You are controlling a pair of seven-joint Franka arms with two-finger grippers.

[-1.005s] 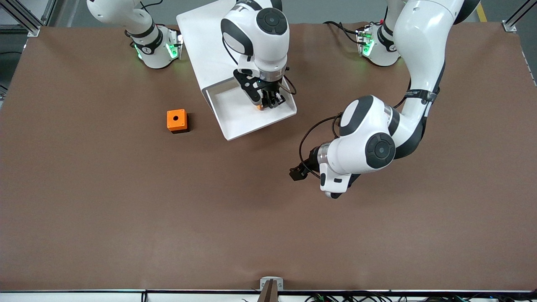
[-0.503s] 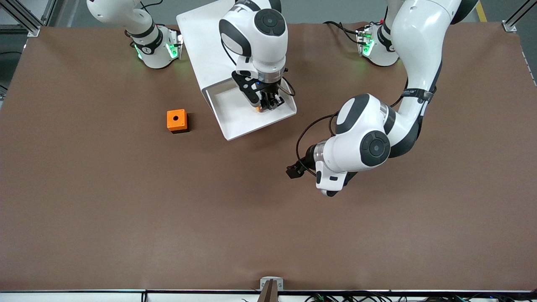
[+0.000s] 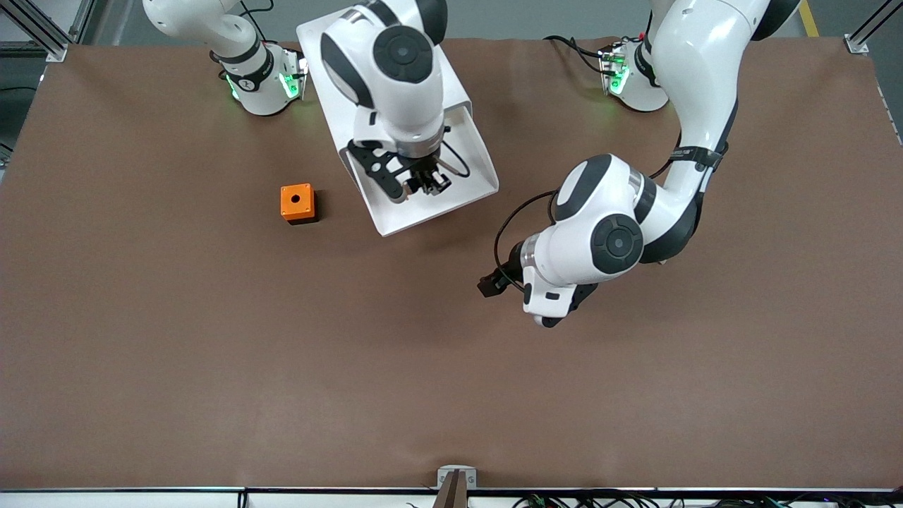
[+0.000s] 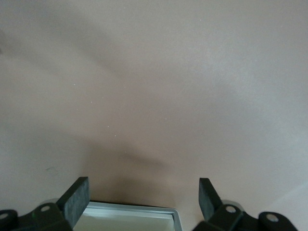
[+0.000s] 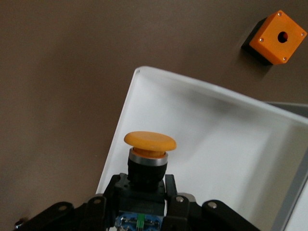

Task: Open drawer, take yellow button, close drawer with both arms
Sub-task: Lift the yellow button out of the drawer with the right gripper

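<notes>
A brown worktop [image 3: 176,339] carries a white cabinet [image 3: 338,49] whose uppermost drawer [image 3: 465,187] is pulled out toward the front camera, showing a shallow white tray. The right arm reaches from its base over the cabinet, and the right end effector [image 3: 421,185] hangs above the open drawer. Its fingers are clamped on the black body of the button [image 5: 149,156], which is lifted clear of the tray floor. In the right wrist view the button's round orange cap points away from the fingers, with a silver ring under the cap and a bit of blue down between the finger bases. An orange cube [image 3: 297,202] with a hole in its top sits on the worktop, near the drawer, toward the right arm's end. The left arm bends down from its base, and the left end effector [image 3: 490,285] hangs high over bare worktop, nearer to the front camera than the drawer. Its fingers [image 4: 77,199] stand wide apart and hold nothing.
</notes>
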